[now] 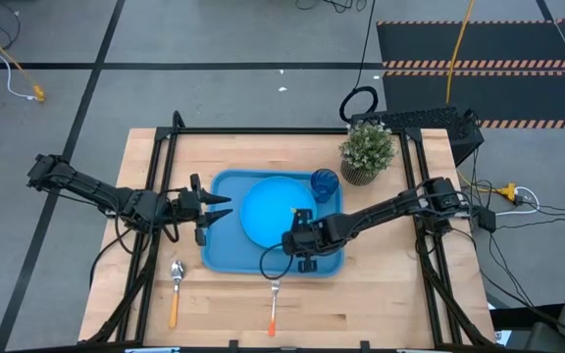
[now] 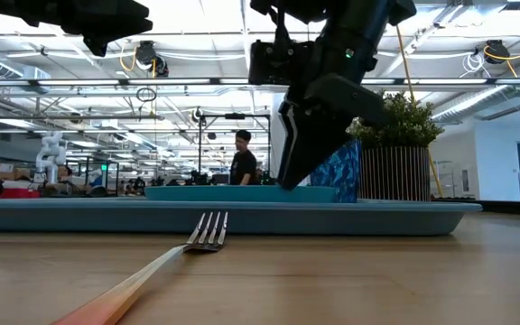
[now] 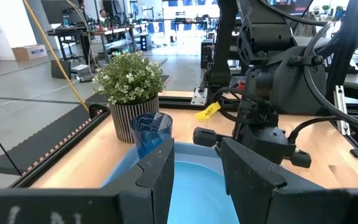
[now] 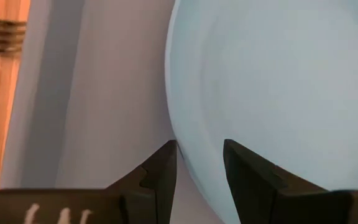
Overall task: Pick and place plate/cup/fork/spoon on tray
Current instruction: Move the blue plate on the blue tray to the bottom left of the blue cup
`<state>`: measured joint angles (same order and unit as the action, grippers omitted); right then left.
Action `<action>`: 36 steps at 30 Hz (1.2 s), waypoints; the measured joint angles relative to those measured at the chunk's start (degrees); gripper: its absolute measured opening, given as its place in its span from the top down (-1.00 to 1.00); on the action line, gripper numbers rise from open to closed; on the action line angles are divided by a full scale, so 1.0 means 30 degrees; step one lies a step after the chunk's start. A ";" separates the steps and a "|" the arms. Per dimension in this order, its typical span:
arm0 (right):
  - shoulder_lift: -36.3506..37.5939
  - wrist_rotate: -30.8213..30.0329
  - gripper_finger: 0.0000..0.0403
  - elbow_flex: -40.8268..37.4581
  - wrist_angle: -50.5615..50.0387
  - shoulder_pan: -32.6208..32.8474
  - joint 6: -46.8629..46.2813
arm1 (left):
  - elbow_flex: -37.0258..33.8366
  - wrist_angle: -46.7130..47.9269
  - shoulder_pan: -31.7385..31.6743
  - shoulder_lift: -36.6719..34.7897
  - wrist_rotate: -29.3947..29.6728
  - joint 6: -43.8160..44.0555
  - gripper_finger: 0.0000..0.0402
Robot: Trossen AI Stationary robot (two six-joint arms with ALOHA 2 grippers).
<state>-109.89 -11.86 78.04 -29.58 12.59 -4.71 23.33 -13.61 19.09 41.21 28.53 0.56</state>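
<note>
Plate and cup on tray. Right gripper, fingers apart, straddles plate's near rim. Left gripper, fingers apart, at tray's left edge. Fork, spoon on bare table near tray.

Plate, tray: smooth plastic. Fork: shiny metal tines. Table: pale wood.

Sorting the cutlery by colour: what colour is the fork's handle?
Orange-red, below silver tines. The fork shows best in the low view, lying on the table just outside the tray.
</note>
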 joint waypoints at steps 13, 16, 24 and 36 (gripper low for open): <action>0.0000 0.0504 0.38 -0.0083 0.0605 -0.0076 -0.0224 | 0.0000 0.0000 0.0000 0.0000 0.0015 0.0092 0.32; 0.0007 0.0526 0.38 -0.0729 0.0952 -0.0083 -0.0634 | 0.0000 0.0000 0.0000 0.0000 0.0016 0.0131 0.32; 0.0000 0.0504 0.38 -0.1640 0.2036 -0.0076 -0.0852 | 0.0000 0.0000 0.0007 0.0000 0.0022 0.0044 0.32; 0.0000 0.1344 0.65 -0.1643 0.2097 -0.0003 -0.0911 | 0.0000 0.0000 0.0007 0.0000 0.0025 0.0036 0.32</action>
<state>-109.89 -7.83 73.11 -23.29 12.58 -7.44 23.33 -13.61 19.11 41.21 28.61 0.67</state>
